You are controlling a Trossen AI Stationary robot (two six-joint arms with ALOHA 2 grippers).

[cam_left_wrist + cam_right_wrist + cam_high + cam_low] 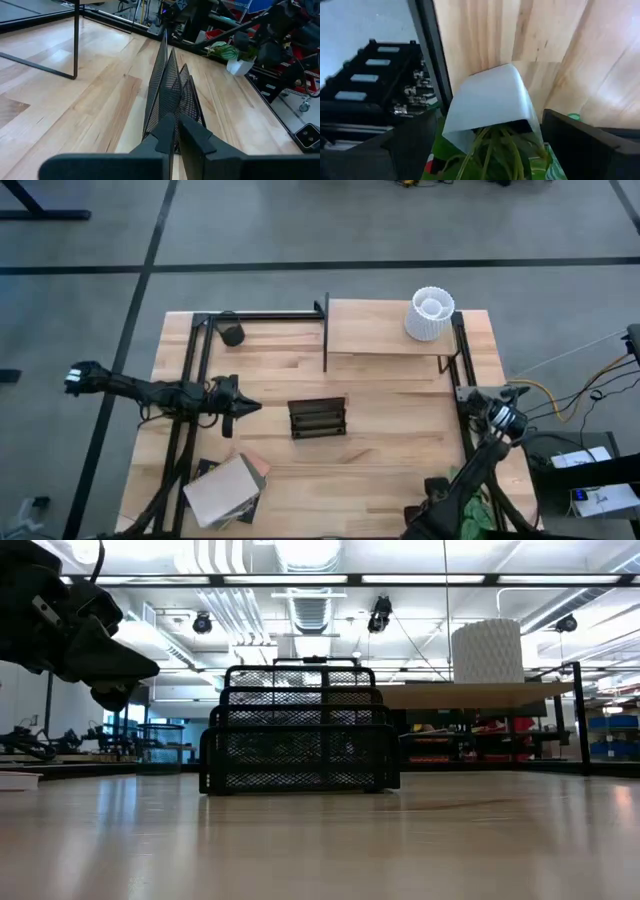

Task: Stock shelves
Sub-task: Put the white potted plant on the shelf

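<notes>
Wooden shelves point(390, 330) well beyond left pincer point(250, 408)

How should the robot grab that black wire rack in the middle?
Pinch the top edge of one upright mesh wall of the rack, from above. The walls are thin and stand with gaps between, so a finger fits each side. The left gripper is nearest.
</notes>
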